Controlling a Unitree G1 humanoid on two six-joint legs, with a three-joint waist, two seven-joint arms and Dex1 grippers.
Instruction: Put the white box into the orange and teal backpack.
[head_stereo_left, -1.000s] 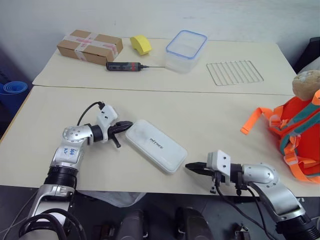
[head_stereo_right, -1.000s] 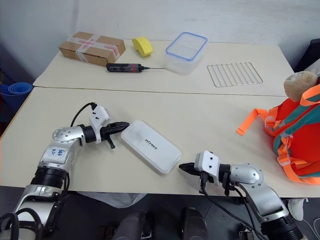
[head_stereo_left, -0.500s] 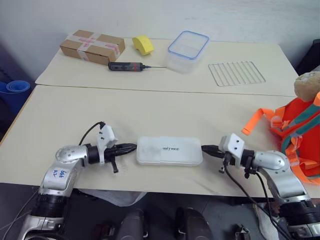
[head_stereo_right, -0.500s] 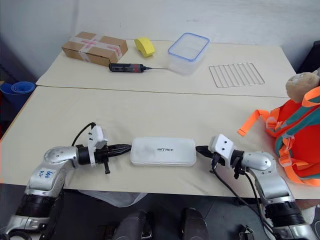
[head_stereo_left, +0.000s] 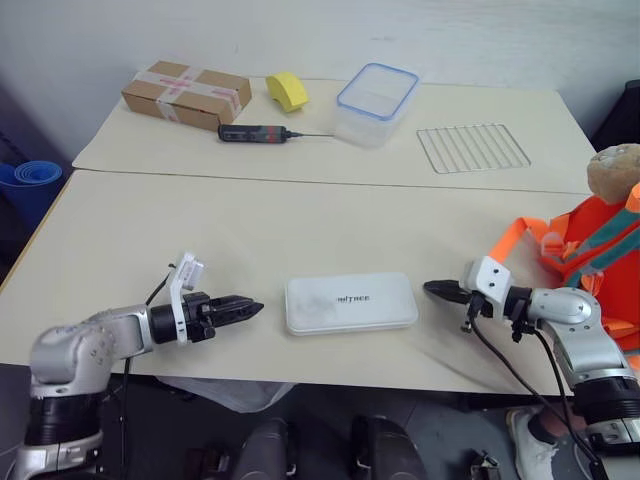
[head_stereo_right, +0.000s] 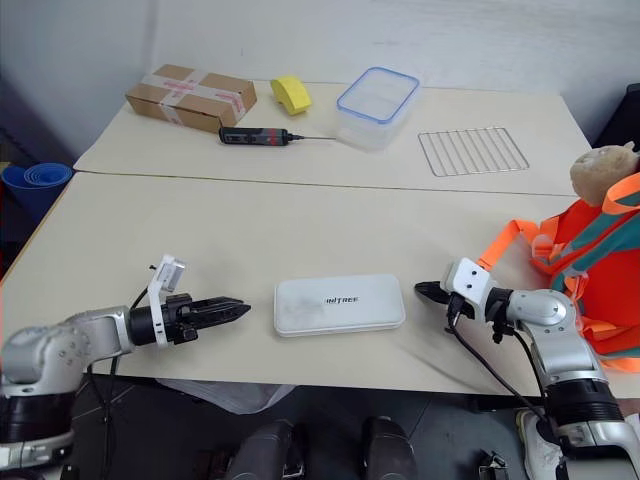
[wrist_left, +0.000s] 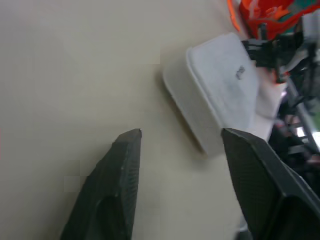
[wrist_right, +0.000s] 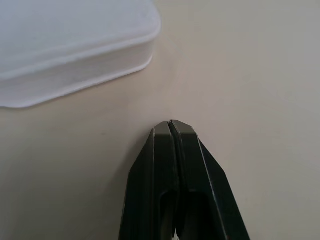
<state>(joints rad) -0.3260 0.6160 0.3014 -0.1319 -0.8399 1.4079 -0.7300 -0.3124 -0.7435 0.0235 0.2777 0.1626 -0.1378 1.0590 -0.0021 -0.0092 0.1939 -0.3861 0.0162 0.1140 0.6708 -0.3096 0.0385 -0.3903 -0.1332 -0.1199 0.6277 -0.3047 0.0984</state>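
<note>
— While the white box (head_stereo_left: 351, 302) lies flat on the table (head_stereo_left: 300, 225), who holds it?
— Nobody. The left gripper (head_stereo_left: 250, 306) has its jaws open, the right gripper (head_stereo_left: 432, 289) has them shut, both empty. The orange and teal backpack (head_stereo_left: 590, 250) sits far right.
</note>
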